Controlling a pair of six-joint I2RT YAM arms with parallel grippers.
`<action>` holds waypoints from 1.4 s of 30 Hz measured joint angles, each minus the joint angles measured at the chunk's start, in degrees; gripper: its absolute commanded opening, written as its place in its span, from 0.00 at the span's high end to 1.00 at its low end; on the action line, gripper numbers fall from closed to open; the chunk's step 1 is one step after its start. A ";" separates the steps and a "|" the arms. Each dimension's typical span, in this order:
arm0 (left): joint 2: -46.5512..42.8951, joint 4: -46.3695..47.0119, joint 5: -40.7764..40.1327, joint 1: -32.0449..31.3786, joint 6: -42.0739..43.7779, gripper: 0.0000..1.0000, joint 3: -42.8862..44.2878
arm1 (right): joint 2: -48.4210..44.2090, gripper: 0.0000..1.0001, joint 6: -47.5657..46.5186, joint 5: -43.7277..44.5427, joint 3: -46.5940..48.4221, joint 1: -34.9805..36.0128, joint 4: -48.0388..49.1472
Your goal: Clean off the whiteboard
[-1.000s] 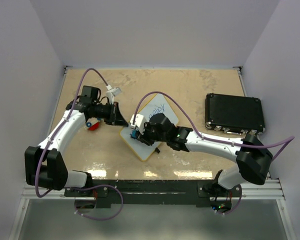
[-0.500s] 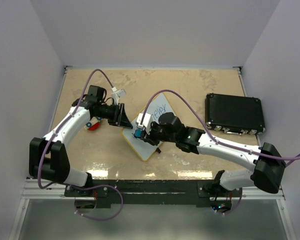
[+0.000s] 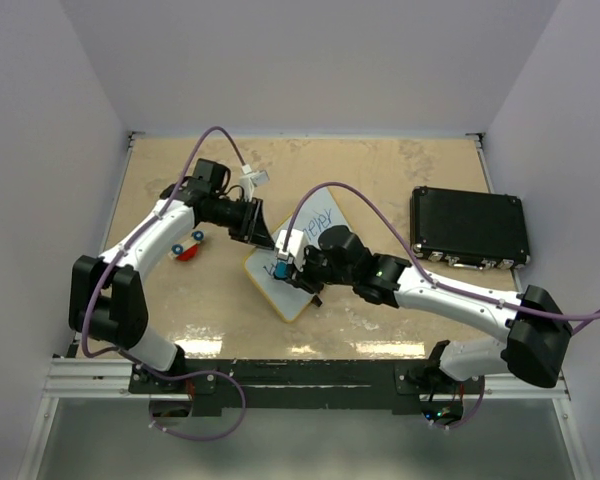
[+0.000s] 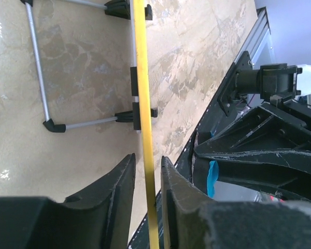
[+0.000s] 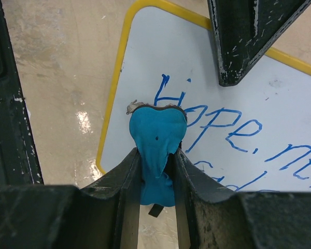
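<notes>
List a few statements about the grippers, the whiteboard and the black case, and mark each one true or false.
1. The right gripper pinches a blue eraser pad. True.
2. The whiteboard is wiped clean. False: blue handwriting shows on it.
3. The left gripper straddles the whiteboard's yellow frame. True.
4. The black case lies on the whiteboard. False: it sits apart from it, near the right edge of the table.

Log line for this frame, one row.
left pincer: open, straddling whiteboard edge | right pincer: shut on blue eraser, over whiteboard | blue writing: unerased
</notes>
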 measured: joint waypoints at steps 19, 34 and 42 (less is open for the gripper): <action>-0.68 10.62 -4.87 -3.87 -13.90 1.00 -3.52 | 4.39 1.00 4.02 1.97 0.70 -0.63 0.33; -2.78 13.22 -7.21 -4.11 -16.48 1.00 -5.55 | 7.34 1.00 8.90 2.84 4.11 -0.66 4.68; -2.78 13.22 -7.63 -4.11 -15.98 1.00 -5.62 | 7.85 1.00 8.28 0.28 1.90 -1.44 6.32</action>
